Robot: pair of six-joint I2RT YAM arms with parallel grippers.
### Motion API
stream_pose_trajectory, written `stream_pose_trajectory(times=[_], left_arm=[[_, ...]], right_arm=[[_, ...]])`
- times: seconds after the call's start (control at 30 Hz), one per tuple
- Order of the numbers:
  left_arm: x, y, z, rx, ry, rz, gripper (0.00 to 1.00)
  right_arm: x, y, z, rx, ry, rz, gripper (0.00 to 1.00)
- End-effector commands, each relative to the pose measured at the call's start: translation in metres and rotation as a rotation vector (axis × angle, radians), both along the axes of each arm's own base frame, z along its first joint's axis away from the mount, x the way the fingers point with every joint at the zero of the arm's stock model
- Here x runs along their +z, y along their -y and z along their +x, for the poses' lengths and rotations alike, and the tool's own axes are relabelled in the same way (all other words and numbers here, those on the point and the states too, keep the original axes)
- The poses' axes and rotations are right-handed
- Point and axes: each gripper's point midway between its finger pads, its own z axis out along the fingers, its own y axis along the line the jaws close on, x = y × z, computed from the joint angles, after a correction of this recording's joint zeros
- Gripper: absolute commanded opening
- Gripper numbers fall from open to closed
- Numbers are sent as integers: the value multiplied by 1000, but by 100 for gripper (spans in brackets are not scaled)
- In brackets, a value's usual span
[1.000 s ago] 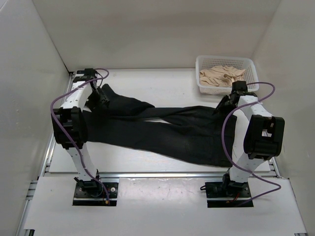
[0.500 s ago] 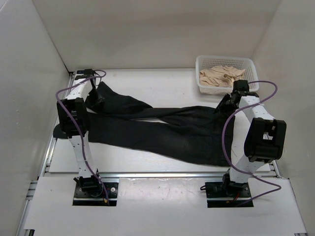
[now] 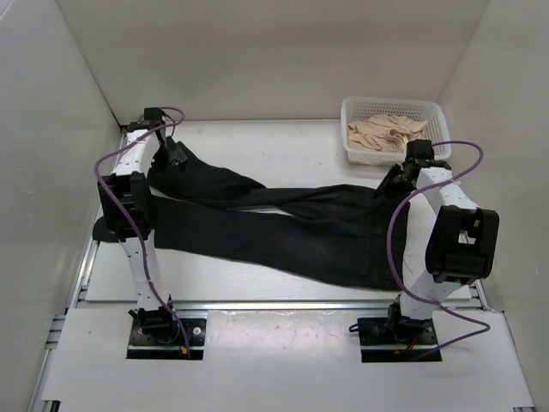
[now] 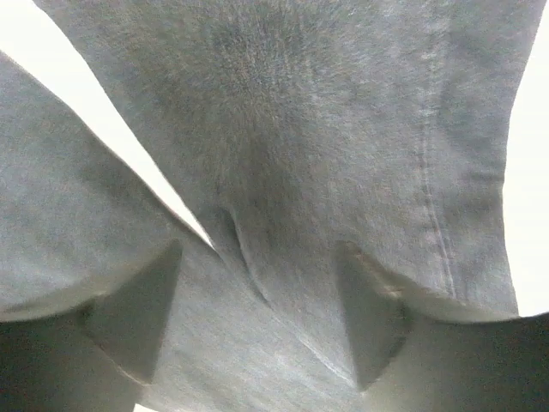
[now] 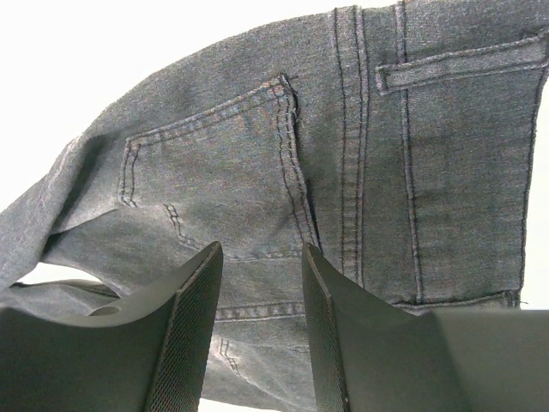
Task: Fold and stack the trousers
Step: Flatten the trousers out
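A pair of black denim trousers (image 3: 283,232) lies unfolded, stretched lengthwise across the table. The waist and seat are at the right end and both legs run out to the left. The nearer leg lies flat, reaching the table's left edge. The farther leg angles towards the back left corner, where its end lies flat on the surface. The two legs overlap around the middle. Close up at the waist end, the denim looks charcoal grey, with a stitched back pocket (image 5: 214,180), a belt loop (image 5: 463,64) and double rows of seam stitching. Close up at the leg end, the cloth puckers into soft folds beside a long side seam.
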Motion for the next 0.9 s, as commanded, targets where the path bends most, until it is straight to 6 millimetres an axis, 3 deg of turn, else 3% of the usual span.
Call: stream_pose_trajectory(times=[0.0,0.03,0.1,0.17,0.2,0.23,0.3,0.4,0.6,0.77,0.87], left_arm=[[83,-19,8,32,189,32,97],[76,-26,-1,49,165,23,97],[71,-36,-11,82,147,19,87],[63,-44,-24,112,123,14,42],[57,-50,-30,127,105,13,24],[53,-48,-30,124,103,2,15],[41,-49,-31,106,79,-20,17],[18,-39,-25,52,42,-79,33],[-6,-34,-8,28,18,-127,46],[-30,-34,2,36,-11,-144,66],[-35,-37,9,56,-9,-139,67]], right_arm=[[10,-1,-5,14,20,-3,48],[10,-1,-5,14,20,-3,48],[14,-3,-5,18,30,6,48],[11,-5,-8,22,22,15,47],[11,-5,-8,22,22,15,47],[12,-6,-8,26,22,23,47],[15,-6,-8,34,33,18,47],[15,-8,-8,40,34,29,47],[17,-12,-9,49,36,49,44],[13,-11,-11,57,19,47,44],[13,-11,-9,57,19,47,44]])
